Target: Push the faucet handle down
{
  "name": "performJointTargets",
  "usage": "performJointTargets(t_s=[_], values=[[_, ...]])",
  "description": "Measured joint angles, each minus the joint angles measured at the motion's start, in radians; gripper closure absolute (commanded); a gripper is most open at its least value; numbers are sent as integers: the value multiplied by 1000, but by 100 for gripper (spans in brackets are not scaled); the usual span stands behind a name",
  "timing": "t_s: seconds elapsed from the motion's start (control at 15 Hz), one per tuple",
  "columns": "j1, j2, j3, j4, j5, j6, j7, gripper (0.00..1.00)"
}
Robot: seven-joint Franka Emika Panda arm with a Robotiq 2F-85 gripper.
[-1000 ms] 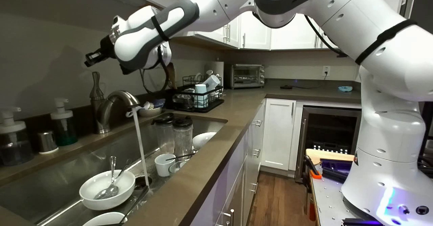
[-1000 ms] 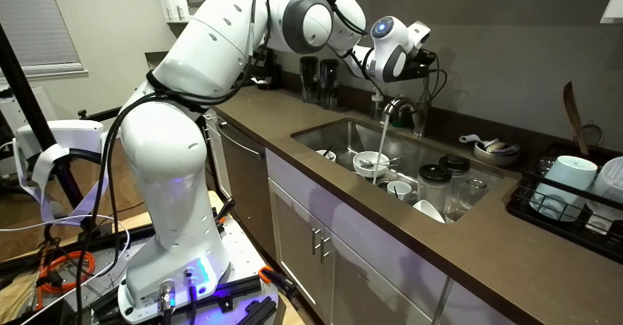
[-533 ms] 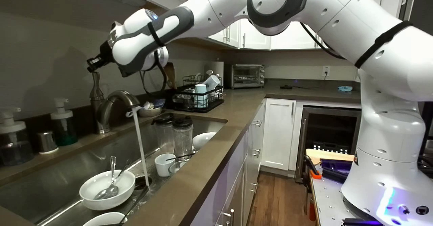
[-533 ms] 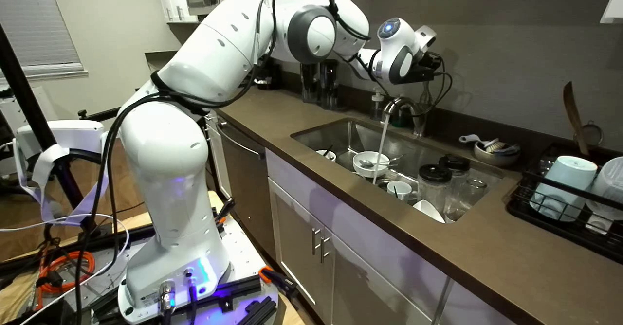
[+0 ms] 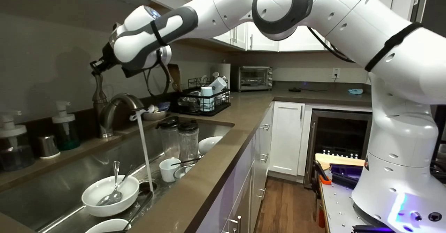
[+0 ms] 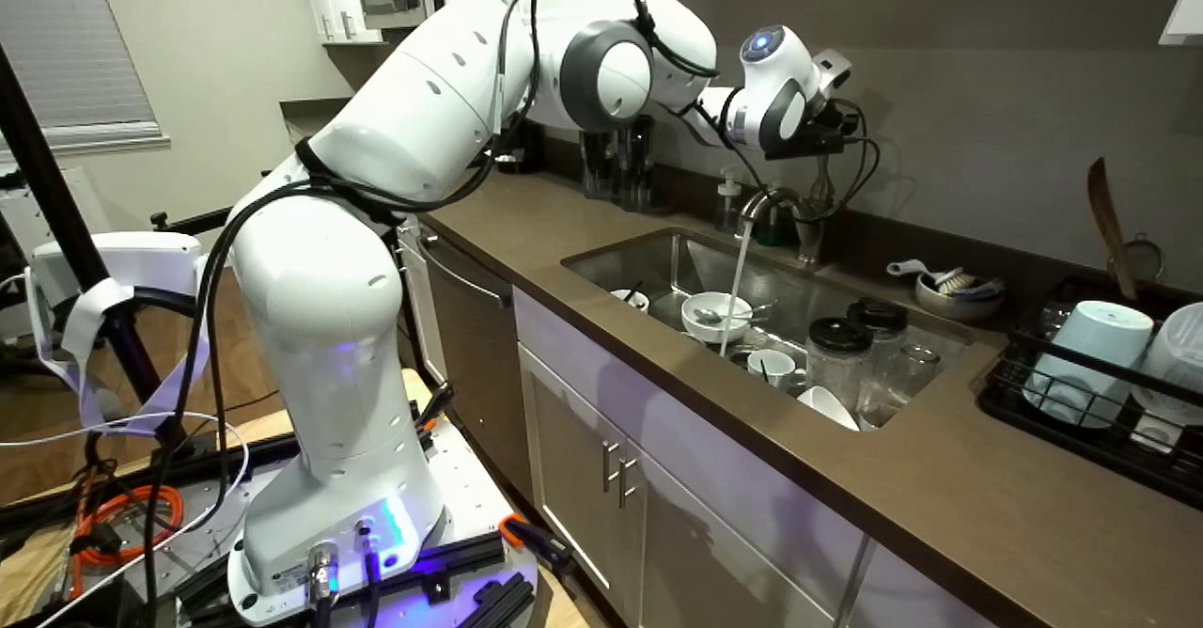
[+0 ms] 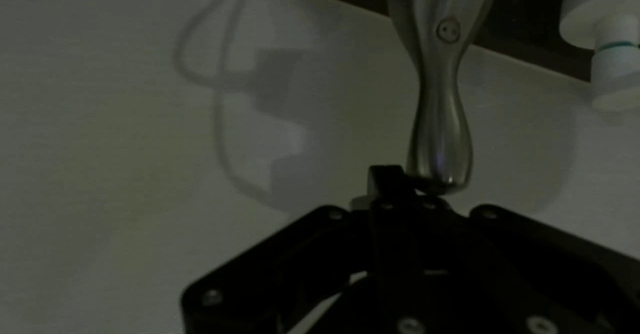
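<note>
Silver-grey metal is standing almost upright beneath the gripper (image 7: 409,186): the faucet handle (image 7: 441,124), its rounded tip sitting right at the fingers (image 7: 387,181). The gripper is looking narrow, its 2 fingers lying side by side with nothing showing between them; whether they are touching the tip or sitting just above it, I cannot tell.

By my reading, the reach is looking done and the push is remaining: the handle is pointing up, and water (image 5: 144,144) is pouring from the spout (image 5: 130,100), lower than the gripper, into the sink (image 5: 52,182). What is probably needing to happen is 1 downward press, swinging the handle about its joint with the faucet body (image 5: 101,118), which is standing below the gripper.

For room, the wall (image 5: 45,51) is limiting travel beyond the gripper. A soap bottle (image 5: 64,128) is standing lower, off to the gripper's side and apart from it. The spout is arching out below, so a low sideways sweep could be catching it. Open air is lying above the gripper and back along the arm (image 5: 216,13).
</note>
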Motion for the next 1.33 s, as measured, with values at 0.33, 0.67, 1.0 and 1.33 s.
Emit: performJointTargets(t_s=[0.33,0.67,1.0,1.33], values=[[-12,-1,19,23,0,-59,0,100],[-15,-2,25,25,0,-67,0,100],[-19,-3,31,22,0,-65,0,100],[-21,-22,32,-18,0,-39,4,100]])
